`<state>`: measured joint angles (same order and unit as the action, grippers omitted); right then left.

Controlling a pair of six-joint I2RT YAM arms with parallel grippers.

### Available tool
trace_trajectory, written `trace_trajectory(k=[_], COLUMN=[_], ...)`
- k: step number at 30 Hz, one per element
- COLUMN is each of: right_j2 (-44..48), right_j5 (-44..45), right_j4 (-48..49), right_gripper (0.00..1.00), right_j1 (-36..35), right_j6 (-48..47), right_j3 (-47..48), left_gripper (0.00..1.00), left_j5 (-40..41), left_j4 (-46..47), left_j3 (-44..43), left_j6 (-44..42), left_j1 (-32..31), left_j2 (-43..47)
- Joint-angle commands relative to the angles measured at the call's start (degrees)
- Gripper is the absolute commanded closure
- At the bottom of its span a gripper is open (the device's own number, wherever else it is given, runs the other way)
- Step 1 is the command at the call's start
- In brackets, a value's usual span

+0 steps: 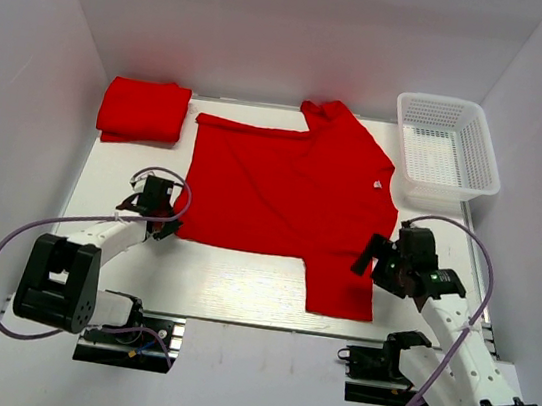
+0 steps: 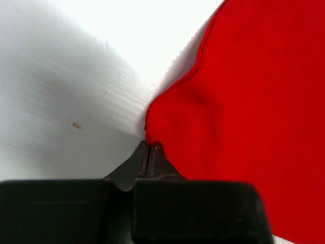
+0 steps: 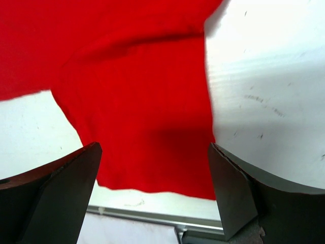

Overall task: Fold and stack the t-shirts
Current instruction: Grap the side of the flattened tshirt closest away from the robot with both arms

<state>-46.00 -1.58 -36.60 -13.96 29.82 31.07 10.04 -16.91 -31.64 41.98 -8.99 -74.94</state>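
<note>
A: Where's the red t-shirt (image 1: 288,190)?
B: Spread flat across the middle of the table (image 1: 229,283), collar to the right. One sleeve points far, the other near, with a small white tag by the neck.
A: What's holding it?
B: The left gripper (image 2: 148,155) is pinched tight on the hem corner, cloth puckered there. The right gripper (image 3: 154,147) gapes wide over the near sleeve. A folded red shirt (image 1: 144,110) lies far left, a white basket (image 1: 448,147) far right.
</note>
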Motion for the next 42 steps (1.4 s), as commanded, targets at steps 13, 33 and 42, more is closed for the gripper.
trace_trajectory(k=[13,33,42], right_j2=[-5.8,-10.1,-4.1], right_j5=[-0.9,-3.7,-5.8], right_j4=[-5.8,-4.8,-20.6], right_gripper=[0.1,1.0,1.0], right_j1=[-1.0,-3.2,-3.2], right_j6=[10.9,8.9,4.3], right_j3=[-3.9,-3.9,4.3], left_gripper=[1.0,1.0,1.0], left_j5=[1.0,0.3,-2.6], left_j4=[-8.7,-12.7,-21.9], left_j3=[2.0,-0.1,-1.8], left_j6=[-0.8,0.8,1.4], left_j1=[0.1,0.1,0.1], left_j2=[10.0,12.9,17.8])
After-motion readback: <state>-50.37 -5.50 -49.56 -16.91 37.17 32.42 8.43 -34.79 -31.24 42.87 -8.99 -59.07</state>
